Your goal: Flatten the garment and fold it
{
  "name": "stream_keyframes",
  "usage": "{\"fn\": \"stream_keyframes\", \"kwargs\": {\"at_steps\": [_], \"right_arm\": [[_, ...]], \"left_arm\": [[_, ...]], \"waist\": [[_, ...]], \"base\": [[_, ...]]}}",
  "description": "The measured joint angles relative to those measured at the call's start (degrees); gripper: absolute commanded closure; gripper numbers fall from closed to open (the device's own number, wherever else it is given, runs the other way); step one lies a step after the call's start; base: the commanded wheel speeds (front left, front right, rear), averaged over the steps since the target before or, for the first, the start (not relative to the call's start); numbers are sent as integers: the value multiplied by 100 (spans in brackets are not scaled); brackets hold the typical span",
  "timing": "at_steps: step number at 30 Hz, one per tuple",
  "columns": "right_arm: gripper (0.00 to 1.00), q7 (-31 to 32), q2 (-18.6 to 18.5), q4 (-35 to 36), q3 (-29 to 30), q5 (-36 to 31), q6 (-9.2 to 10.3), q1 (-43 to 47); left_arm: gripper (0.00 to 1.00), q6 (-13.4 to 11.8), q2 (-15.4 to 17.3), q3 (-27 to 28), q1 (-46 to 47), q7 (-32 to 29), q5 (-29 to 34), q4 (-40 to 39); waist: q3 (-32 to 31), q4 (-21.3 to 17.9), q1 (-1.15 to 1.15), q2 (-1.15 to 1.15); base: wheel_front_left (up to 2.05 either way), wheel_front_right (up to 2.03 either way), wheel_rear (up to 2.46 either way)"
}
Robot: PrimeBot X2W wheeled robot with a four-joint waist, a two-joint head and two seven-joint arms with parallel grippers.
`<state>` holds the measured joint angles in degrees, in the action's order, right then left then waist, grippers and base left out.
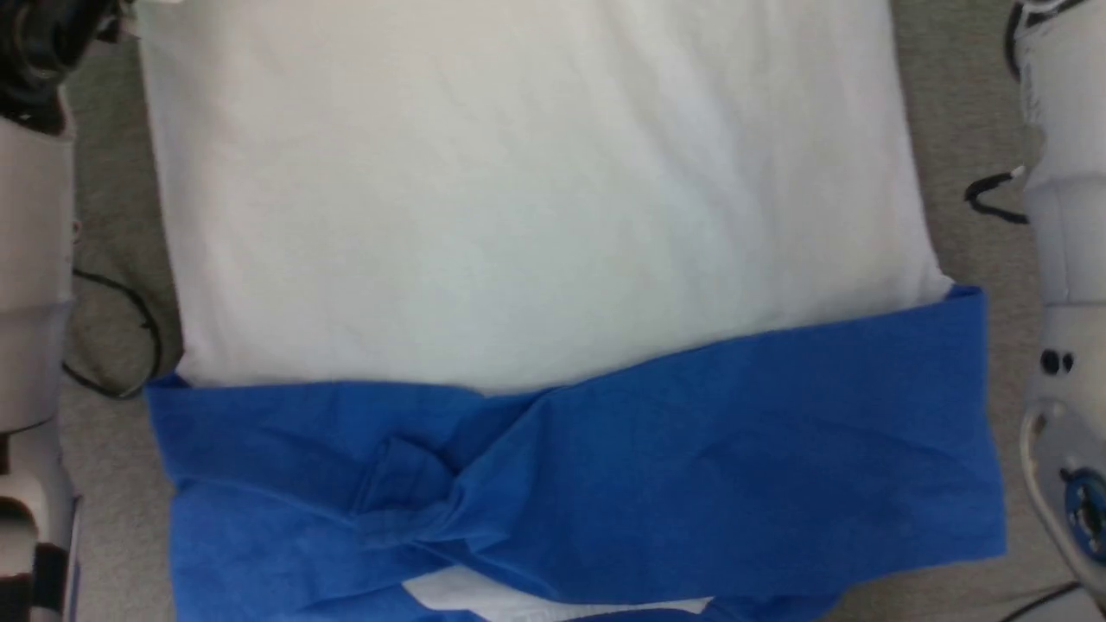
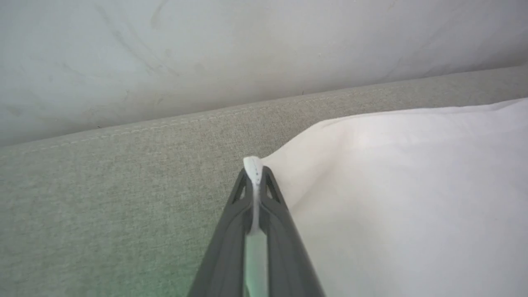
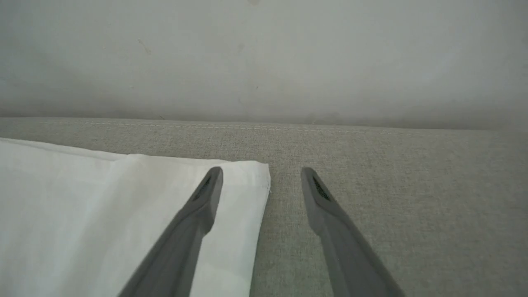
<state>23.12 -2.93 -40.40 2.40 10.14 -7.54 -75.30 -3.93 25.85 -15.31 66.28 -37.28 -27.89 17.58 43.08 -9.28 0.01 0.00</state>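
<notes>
Covering grey fabric surface [image 3: 371, 198]: garment [image 1: 536, 199]; pale expanse [image 3: 264, 57] beyond.

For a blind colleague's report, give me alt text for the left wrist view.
The left gripper, shut, pinches a white corner of the garment between its dark fingers. The cloth lies on a grey-green fabric surface.

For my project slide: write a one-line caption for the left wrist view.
Left gripper, jaws shut on a corner of the white garment, over a grey fabric surface.
</notes>
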Motion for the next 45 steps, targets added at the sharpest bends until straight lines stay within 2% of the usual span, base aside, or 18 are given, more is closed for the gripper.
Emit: {"fn": "stream_keyframes", "kwargs": {"at_steps": [8,12,13,16,17,21,26,32,40,45], "right_arm": [[0,858,18,-1103,805,-726,0,-693],[0,1137,15,-1324,1223,-1112,-1,-956],[9,1200,14,-1370,1293,-1192,-2,-1000],[96,1393,5,-1470,1368,-1415,-1,-1137],[100,1406,3,-1478,1363,-1482,-1,-1156],[100,1062,25,-1468,1224,-1551,-7,-1151],[100,269,19,-1435,787,-1256,-7,-1099],[100,-731,19,-1215,33,-417,-5,-609],[100,-1135,-10,-260,-851,466,-5,846],[100,-972,-376,787,-1323,980,-5,2222]], "left_arm": [[100,214,-188,-149,148,315,-37,304],[100,290,-234,-185,229,443,-45,455],[100,298,-241,-190,244,467,-45,488],[100,338,-245,-204,313,521,-46,588],[100,343,-244,-208,332,564,-45,616],[100,389,-214,-202,378,891,-29,705],[100,448,-188,-207,437,1468,80,856],[100,654,-232,-32,236,2095,-182,1014],[100,962,-175,-92,-1363,2431,-624,519],[100,995,-60,-96,-2574,2469,-927,-109]], "waist": [[133,411,0,0],[169,501,-1,0],[175,513,-1,0],[192,525,-1,0],[196,519,-1,0],[192,466,-1,0],[65,403,0,0],[-294,338,-1,0],[-1106,295,-1,0],[-1713,296,-2,0]], "base": [[0,0,0],[0,0,0],[0,0,0],[0,0,0],[0,0,0],[0,0,0],[0,0,0],[0,0,0],[0,0,0],[0,0,0]]}}
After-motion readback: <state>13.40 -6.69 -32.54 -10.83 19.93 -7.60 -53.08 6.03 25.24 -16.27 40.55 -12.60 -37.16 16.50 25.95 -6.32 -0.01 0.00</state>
